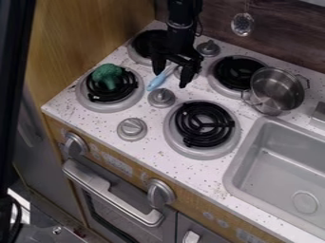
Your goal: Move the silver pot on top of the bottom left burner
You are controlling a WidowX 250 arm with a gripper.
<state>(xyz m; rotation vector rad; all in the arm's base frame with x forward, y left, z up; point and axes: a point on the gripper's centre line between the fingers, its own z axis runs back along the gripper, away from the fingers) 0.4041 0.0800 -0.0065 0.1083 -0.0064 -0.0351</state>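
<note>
Metallic grey, the sink (260, 163) has the bottom left burner (105, 106) well to its left and the silver pot (274, 92) just behind, likely keeping the basin free. Left of the sink, the gripper (170, 79) spreads wide, seemingly empty; farther left, broccoli (108, 75) crowds the target burner.

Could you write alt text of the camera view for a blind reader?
Open black gripper hangs over a toy stove; the silver pot sits at the right edge of the back right burner, near the sink; green broccoli lies on the bottom left burner.
</note>
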